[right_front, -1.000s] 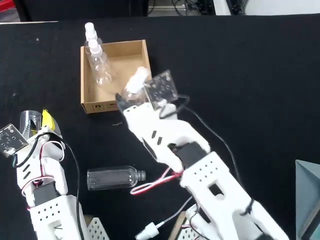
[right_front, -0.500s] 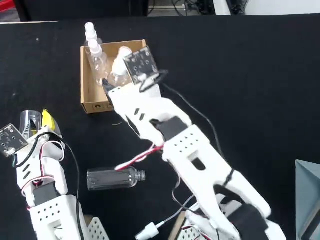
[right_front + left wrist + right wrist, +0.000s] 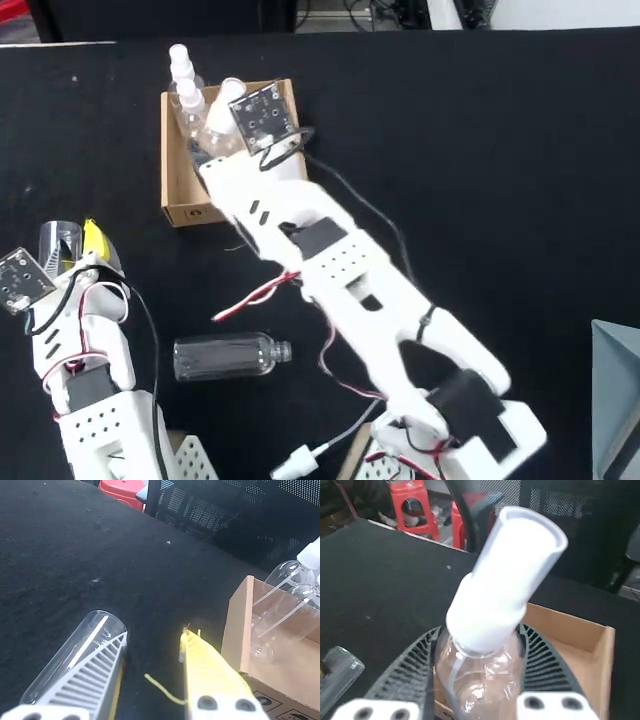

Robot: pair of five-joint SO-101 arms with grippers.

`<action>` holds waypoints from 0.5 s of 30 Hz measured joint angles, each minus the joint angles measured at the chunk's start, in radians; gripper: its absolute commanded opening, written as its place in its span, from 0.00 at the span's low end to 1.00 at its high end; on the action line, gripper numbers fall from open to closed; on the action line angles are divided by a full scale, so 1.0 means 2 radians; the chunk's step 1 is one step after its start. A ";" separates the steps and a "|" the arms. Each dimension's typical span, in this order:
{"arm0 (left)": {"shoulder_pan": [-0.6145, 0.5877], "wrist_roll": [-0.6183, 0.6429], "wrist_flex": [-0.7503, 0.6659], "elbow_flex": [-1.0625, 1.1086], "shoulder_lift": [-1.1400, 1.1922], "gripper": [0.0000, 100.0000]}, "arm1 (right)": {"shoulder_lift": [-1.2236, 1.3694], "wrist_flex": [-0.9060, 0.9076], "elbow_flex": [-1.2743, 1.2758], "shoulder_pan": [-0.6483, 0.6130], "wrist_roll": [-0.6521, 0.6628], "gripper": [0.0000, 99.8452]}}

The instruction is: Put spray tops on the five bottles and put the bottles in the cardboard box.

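Over black table (image 3: 520,150), grips capped bottle (image 3: 485,645) in right tool (image 3: 481,630) above box (image 3: 178,190) with two others (image 3: 190,105) inside; left tool (image 3: 153,636) released, empty; bare bottle (image 3: 225,357), loose top (image 3: 295,463) remaining.

The table (image 3: 520,150) wears a matt, faintly fuzzy black cloth, the cardboard box (image 3: 185,212) is dull, rough brown paperboard, the bottle (image 3: 480,680) is clear glossy plastic under a smooth white plastic spray top (image 3: 507,575), and the right arm (image 3: 375,295) has smooth white plastic shells.

left tool (image 3: 154,639): fingers apart, just beside the cardboard box (image 3: 238,625) | clear bottles (image 3: 286,580): leaning inside the box | desk (image 3: 75,555): black, beneath the box
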 measured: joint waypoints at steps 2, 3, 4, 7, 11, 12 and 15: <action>0.000 0.000 0.000 0.000 0.000 0.16 | 0.016 -0.020 0.000 -0.008 0.000 0.12; 0.000 0.000 0.000 0.000 0.000 0.16 | 0.024 -0.031 0.000 -0.012 0.000 0.12; 0.000 0.000 0.000 0.000 0.000 0.16 | 0.031 -0.041 0.000 -0.015 0.000 0.12; 0.000 0.000 0.000 0.000 0.000 0.16 | 0.052 -0.070 0.000 -0.022 0.000 0.12; 0.000 0.000 0.000 0.000 0.000 0.16 | 0.084 -0.083 -0.021 -0.021 0.000 0.12; 0.000 0.000 0.000 0.000 0.000 0.16 | 0.091 -0.085 -0.031 -0.021 0.000 0.12; 0.000 0.000 0.000 0.000 0.000 0.16 | 0.116 -0.089 -0.051 -0.022 0.000 0.12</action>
